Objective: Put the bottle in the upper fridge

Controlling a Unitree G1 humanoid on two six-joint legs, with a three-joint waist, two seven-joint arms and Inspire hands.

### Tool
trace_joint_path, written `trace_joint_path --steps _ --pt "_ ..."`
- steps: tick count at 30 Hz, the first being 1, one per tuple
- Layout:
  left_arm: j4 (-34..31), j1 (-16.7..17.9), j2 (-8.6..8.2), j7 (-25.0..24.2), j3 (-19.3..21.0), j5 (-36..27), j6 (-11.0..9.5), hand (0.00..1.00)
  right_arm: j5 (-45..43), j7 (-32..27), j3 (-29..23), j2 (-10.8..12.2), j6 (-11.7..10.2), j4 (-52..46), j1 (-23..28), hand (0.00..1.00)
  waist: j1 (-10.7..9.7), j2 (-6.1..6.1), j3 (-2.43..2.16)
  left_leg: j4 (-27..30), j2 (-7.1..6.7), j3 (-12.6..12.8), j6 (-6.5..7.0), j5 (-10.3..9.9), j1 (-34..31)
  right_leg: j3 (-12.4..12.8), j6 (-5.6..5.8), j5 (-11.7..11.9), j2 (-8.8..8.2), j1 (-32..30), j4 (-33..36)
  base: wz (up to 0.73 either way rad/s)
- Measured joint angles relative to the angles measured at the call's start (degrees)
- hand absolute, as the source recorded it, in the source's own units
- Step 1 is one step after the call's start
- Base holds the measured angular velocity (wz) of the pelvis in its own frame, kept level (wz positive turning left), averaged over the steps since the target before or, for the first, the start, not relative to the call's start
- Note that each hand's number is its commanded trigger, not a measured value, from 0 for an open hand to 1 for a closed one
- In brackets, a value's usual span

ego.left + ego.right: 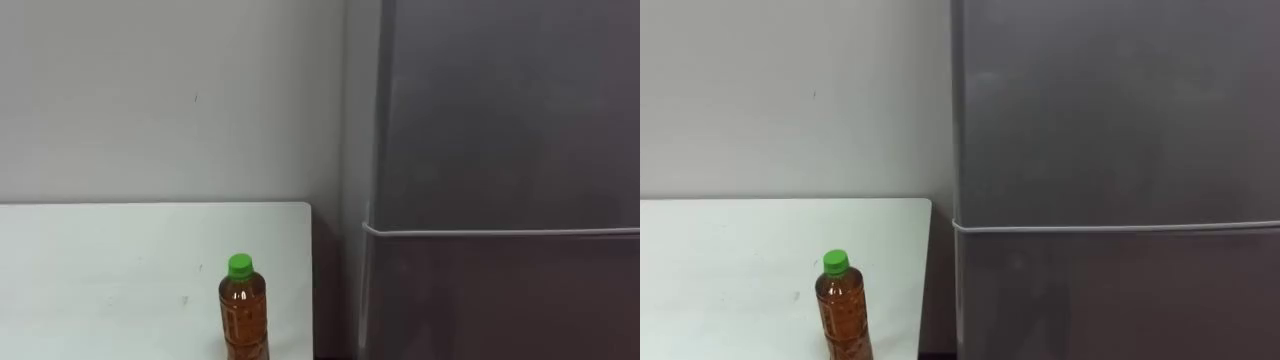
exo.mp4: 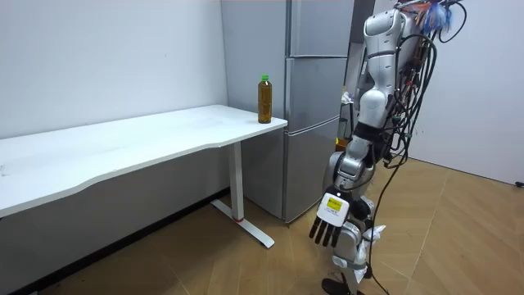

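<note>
Bottle (image 1: 243,310): upright on the white table (image 1: 100,270), close to its right end and just left of the fridge (image 1: 500,120), touched by nothing. Container one, the bottle: clear plastic, amber-brown liquid almost to the neck, green cap on. Container two, the fridge: grey, three doors one above the other, all closed flush, so nothing can be said of what is inside any compartment; no handle can be made out. Robot: standing on the wood floor before the fridge, well apart from the table. Left hand (image 2: 332,220): hanging low at its side, fingers straight and slightly spread, holding nothing. Hazards, as I judge them: the bottle is tall and narrow and sits near the table's edge, so a glancing reach could tip it or send it to the floor; the smooth plastic may slip in a loose grasp. The upper door has to be opened first, and with no obvious handle the fingers could slide off its edge. Which way that door swings cannot be told, so it may sweep towards the table corner and the bottle.
</note>
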Motion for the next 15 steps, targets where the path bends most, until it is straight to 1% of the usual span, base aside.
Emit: trace_joint_path --steps 6,9,11,13,15 --pt "-0.4 -2.0 0.45 0.0 -0.1 0.3 -0.4 0.0 -1.3 0.0 1.3 -0.1 -0.2 -0.9 0.0 0.0 -0.1 -0.36 0.02 0.5 0.01 0.0 0.0 0.0 -0.2 0.0 0.0 0.0 -0.03 -0.1 0.0 0.0" --pt "-0.4 -2.7 0.65 0.7 -1.3 0.2 -0.9 0.0 -1.3 0.1 1.4 -0.1 -0.2 -0.9 -0.1 0.0 -0.2 -0.36 0.02 0.3 0.02 0.0 0.0 -0.1 -0.3 0.0 0.0 0.0 -0.01 -0.1 0.0 0.0" --pt "-0.8 -2.9 0.66 1.0 -1.4 -0.3 -1.3 0.0 -1.3 0.1 1.4 -0.1 -0.2 -0.9 -0.1 0.0 -0.4 -0.37 0.02 0.3 0.02 0.0 -0.01 -0.1 -0.3 0.0 0.0 0.0 -0.01 -0.2 0.0 0.0" --pt "-1.2 -2.9 0.71 1.1 -1.4 -1.3 -2.5 0.0 -1.3 0.1 1.4 0.0 -0.2 -0.9 -0.2 0.0 -0.5 -0.43 -0.01 0.3 0.02 0.0 -0.01 -0.1 -0.4 0.0 0.0 0.0 -0.01 -0.3 0.0 0.0" --pt "-1.3 -2.9 0.71 1.0 -1.0 -2.3 -3.1 0.0 -1.3 0.3 1.3 0.0 -0.2 -0.9 -0.2 0.0 -0.4 -0.57 -0.02 0.4 0.02 0.1 -0.01 -0.1 -0.4 0.1 0.0 0.0 0.03 -0.4 0.0 0.0"
